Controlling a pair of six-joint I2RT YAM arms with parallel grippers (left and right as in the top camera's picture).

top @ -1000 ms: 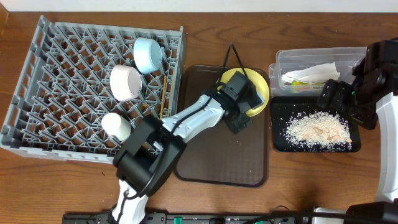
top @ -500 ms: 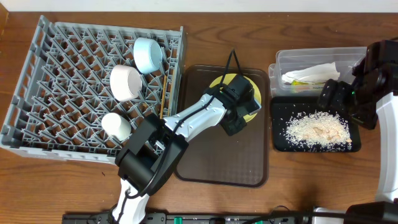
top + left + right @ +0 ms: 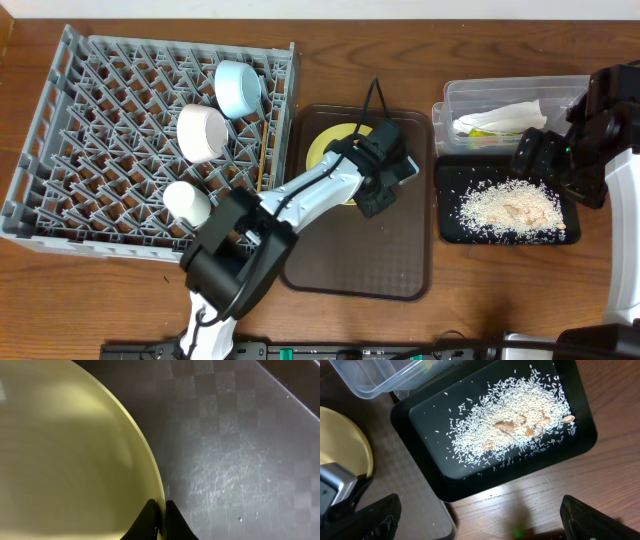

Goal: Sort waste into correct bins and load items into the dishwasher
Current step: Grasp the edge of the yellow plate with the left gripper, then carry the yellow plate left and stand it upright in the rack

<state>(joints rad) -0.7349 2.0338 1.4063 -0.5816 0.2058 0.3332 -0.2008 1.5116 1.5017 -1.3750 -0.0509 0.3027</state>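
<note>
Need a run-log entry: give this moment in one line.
left claw: shut on yellow plate rim | plate: over brown tray | right claw: open, by black tray

Overhead view is evenly lit and sharp. In the left wrist close-up, the round yellow plate point(image 3: 65, 450) is blurred, with pale glare on the flat brown serving tray point(image 3: 235, 460).

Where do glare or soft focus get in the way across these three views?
Left wrist: round yellow plate looms soft and close; flat brown serving tray carries white glare showing scratches. Right wrist: white-beige rice scraps in the shallow black rectangular tray are crisp, while the right gripper has blurred fingers. Overhead: even light, nothing washed out.
</note>
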